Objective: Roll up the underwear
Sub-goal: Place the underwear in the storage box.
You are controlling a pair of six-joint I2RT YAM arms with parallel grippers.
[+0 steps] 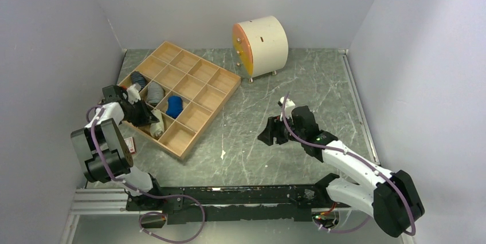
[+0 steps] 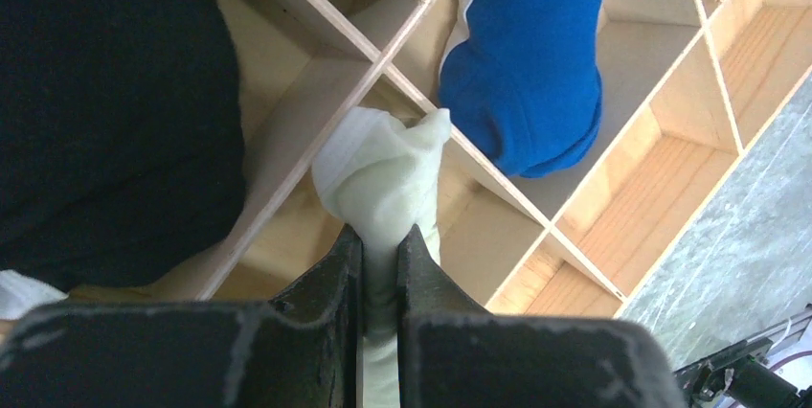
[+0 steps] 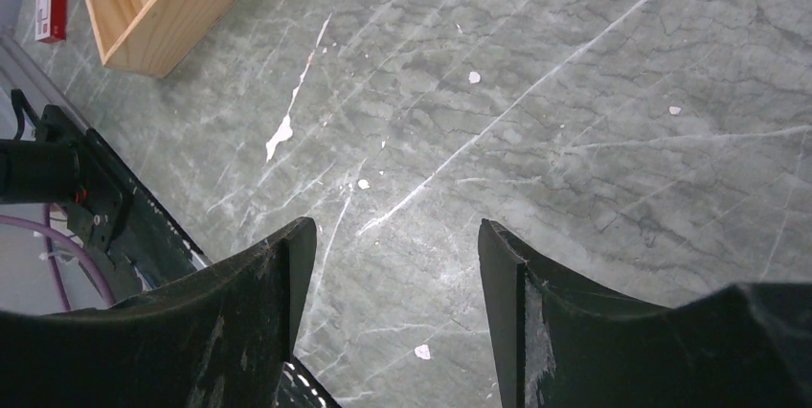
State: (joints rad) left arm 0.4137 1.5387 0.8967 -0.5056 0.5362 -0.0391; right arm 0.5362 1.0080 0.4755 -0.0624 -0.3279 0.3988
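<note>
A pale, rolled piece of underwear (image 2: 383,173) hangs over the near-left compartment of the wooden divider tray (image 2: 364,92). My left gripper (image 2: 380,236) is shut on its middle, the cloth pinched tight between both fingers. From above, that gripper (image 1: 147,119) sits over the tray's (image 1: 195,115) near-left corner with the white roll (image 1: 156,130) at its tip. My right gripper (image 1: 269,135) hovers over the bare table at centre right. In its wrist view the right gripper (image 3: 393,236) is open, with only the tabletop between the fingers.
Other rolls lie in the tray: a blue one (image 1: 175,105) (image 2: 527,63), a grey one (image 1: 155,92) and a dark one (image 1: 138,78). A dark cloth (image 2: 115,111) fills the cell left of my fingers. A round white drum cabinet (image 1: 261,46) stands at the back. A small red-and-white box (image 1: 130,144) lies near the tray.
</note>
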